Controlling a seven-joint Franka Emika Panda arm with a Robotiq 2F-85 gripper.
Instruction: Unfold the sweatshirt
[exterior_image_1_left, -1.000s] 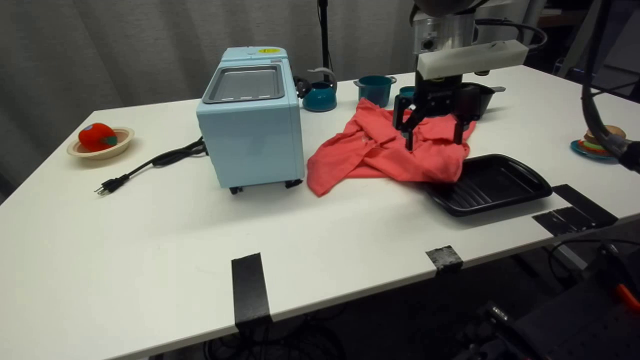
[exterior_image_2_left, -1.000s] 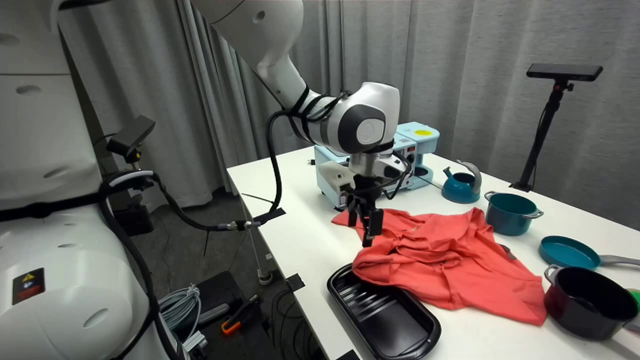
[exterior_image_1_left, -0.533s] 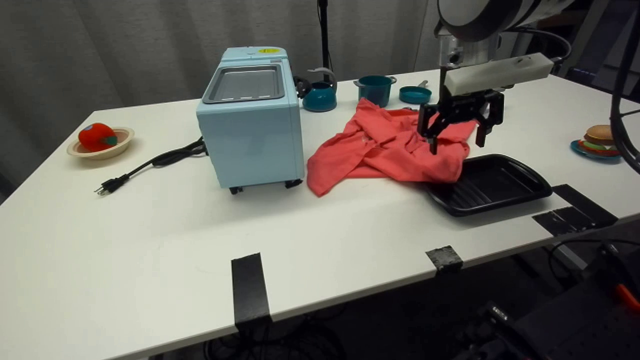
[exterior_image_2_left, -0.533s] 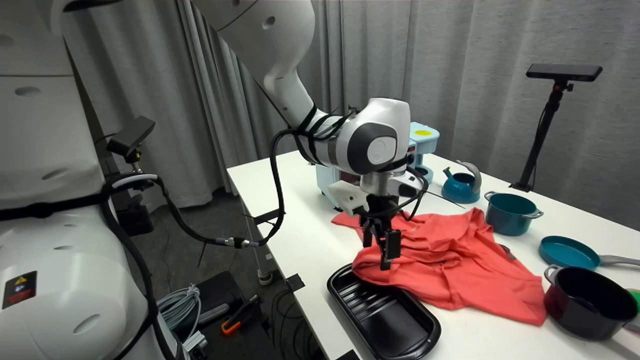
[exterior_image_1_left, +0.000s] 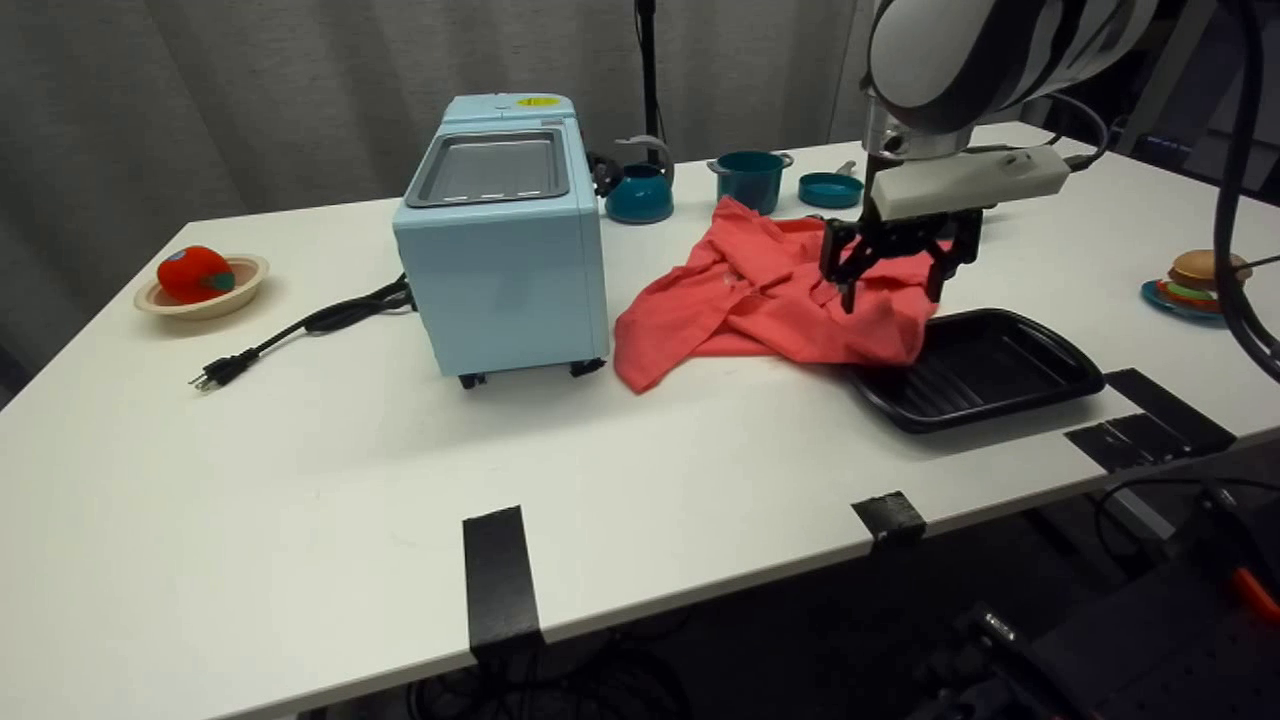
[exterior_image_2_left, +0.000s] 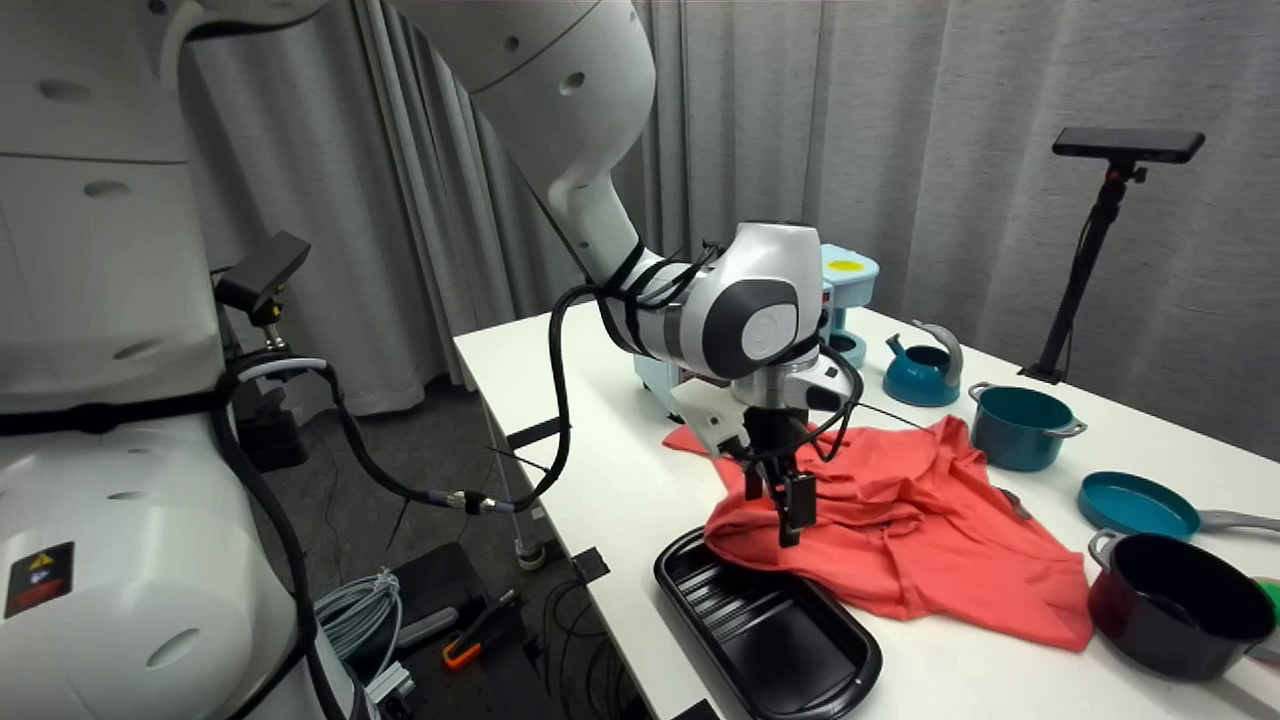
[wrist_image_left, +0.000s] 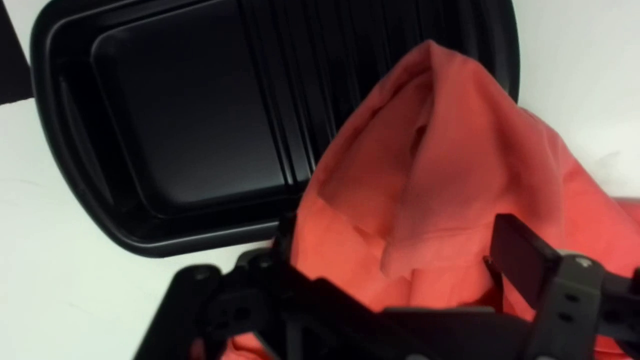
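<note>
On the white table (exterior_image_1_left: 330, 480) before me lies the coral-red sweatshirt (exterior_image_1_left: 775, 308), rumpled in loose folds, and I take it as the middle of a clock, with the teal pot (exterior_image_1_left: 750, 184) at twelve. At four o'clock sits a black tray (exterior_image_1_left: 1012, 362), and that end of the sweatshirt lies over its rim. The gripper (exterior_image_1_left: 891, 300) hangs over the sweatshirt's three o'clock side, pointing down, fingers (wrist_image_left: 522, 260) spread well apart and holding nothing; coral cloth lies below the gap, though I cannot tell whether the tips touch it. A light-blue appliance (exterior_image_1_left: 505, 285) stands near the sweatshirt's nine o'clock end, and a teal kettle (exterior_image_1_left: 640, 197) between ten and eleven. Well apart, a burger (exterior_image_1_left: 1197, 272) sits at three, and a beige bowl (exterior_image_1_left: 200, 308) at nine, past the appliance.
</note>
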